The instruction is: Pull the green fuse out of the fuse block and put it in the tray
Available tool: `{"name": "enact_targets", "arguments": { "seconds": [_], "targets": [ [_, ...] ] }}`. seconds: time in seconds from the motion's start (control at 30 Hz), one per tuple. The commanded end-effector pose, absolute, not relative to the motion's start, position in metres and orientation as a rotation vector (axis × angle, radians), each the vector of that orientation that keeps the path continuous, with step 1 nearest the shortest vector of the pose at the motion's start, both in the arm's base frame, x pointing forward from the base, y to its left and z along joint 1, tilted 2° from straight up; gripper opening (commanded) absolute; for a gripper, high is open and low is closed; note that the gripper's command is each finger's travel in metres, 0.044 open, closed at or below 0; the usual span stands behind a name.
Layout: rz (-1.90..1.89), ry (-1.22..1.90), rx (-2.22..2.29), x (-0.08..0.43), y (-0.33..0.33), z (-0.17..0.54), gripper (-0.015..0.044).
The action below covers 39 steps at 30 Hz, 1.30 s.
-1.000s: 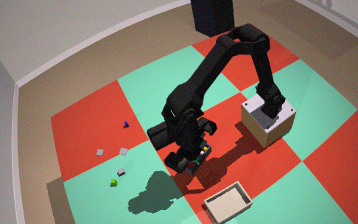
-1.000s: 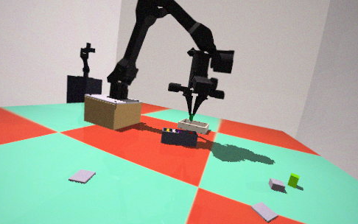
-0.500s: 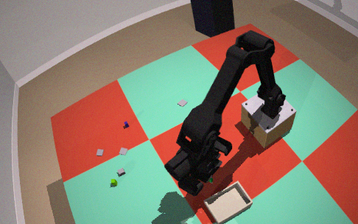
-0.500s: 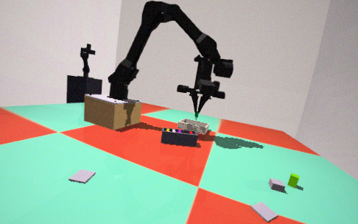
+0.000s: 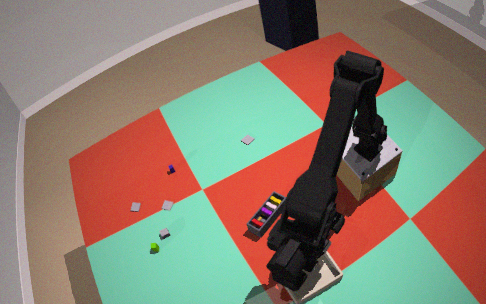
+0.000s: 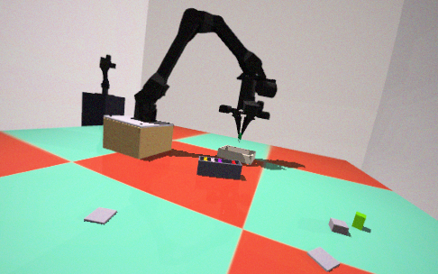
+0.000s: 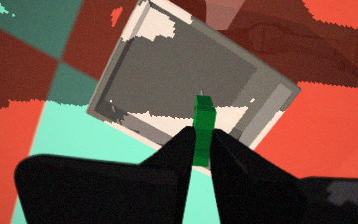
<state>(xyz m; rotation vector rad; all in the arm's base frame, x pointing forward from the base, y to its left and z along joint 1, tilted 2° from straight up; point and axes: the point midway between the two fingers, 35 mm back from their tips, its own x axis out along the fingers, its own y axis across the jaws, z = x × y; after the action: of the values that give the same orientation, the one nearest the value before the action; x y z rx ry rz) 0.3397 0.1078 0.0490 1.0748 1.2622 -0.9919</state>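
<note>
My gripper (image 7: pixel 201 136) is shut on the green fuse (image 7: pixel 203 129), which sticks out from between the two black fingers. In the wrist view the fuse hangs above the beige tray (image 7: pixel 191 85), near its lower edge. In the exterior view the gripper (image 6: pixel 241 131) holds the fuse (image 6: pixel 240 134) in the air, well above the tray (image 6: pixel 237 154). The dark fuse block (image 6: pixel 219 166) stands in front of the tray with red, purple, white and yellow fuses in it. In the top view the arm hides the gripper; the block (image 5: pixel 266 217) and part of the tray (image 5: pixel 323 280) show.
The arm's base stands on a tan box (image 6: pixel 137 135). Small grey plates (image 6: pixel 100 215) (image 6: pixel 323 258), a grey block (image 6: pixel 338 225) and a lime cube (image 6: pixel 360 220) lie on the floor far from the tray. A dark stand (image 6: pixel 103 107) is at the back.
</note>
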Motion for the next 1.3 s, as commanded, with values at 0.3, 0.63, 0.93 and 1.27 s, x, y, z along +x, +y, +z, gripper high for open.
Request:
{"name": "enact_targets", "arguments": {
  "seconds": [0.3,0.63,0.93,1.27],
  "targets": [
    [-0.997,1.251,1.084,0.342,0.114,0.037,0.0000],
    [-0.997,1.251,1.084,0.343,0.114,0.021,0.0000],
    [-0.990,1.255,1.083,0.344,0.115,0.014,0.0026],
    [-0.990,1.255,1.083,0.344,0.115,0.014,0.0289]
  ]
}}
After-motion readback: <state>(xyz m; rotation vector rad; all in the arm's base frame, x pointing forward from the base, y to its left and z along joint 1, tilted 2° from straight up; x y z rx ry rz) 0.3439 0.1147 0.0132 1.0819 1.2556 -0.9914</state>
